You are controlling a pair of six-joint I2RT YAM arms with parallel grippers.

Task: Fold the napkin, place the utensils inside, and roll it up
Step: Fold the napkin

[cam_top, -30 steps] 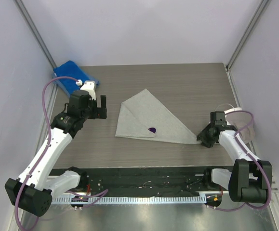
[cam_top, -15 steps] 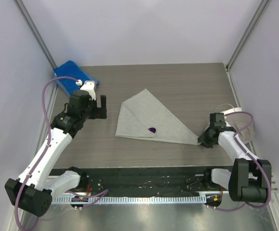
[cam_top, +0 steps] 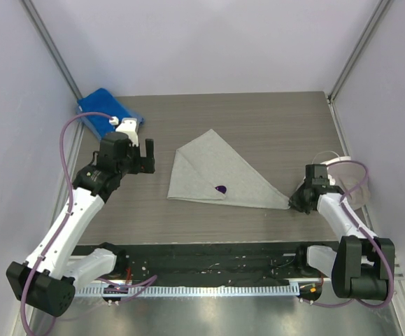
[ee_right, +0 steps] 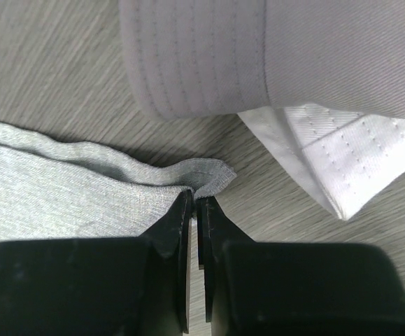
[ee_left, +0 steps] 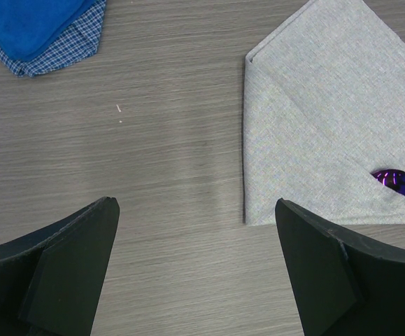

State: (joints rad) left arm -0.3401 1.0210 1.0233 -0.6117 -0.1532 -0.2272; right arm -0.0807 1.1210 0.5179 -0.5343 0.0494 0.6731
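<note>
The light grey napkin (cam_top: 216, 168) lies folded into a triangle in the middle of the table. It also shows in the left wrist view (ee_left: 314, 119) and the right wrist view (ee_right: 62, 189). The dark purple utensil's head (cam_top: 220, 189) pokes out from under the fold near the napkin's front edge, and shows in the left wrist view (ee_left: 392, 180); its handle is hidden. My right gripper (cam_top: 294, 201) is low at the napkin's right corner, its jaws shut on that curled corner (ee_right: 195, 203). My left gripper (cam_top: 149, 155) hangs open and empty above bare table, left of the napkin (ee_left: 195, 210).
A bright blue towel (cam_top: 108, 112) lies at the back left corner and shows in the left wrist view (ee_left: 34, 28). A beige-grey cloth with a white edge (ee_right: 258, 49) lies just right of the pinched corner. Walls stand on both sides.
My right arm has shifted slightly while staying at the napkin's right corner. The left arm, the napkin and the utensil look unchanged.
</note>
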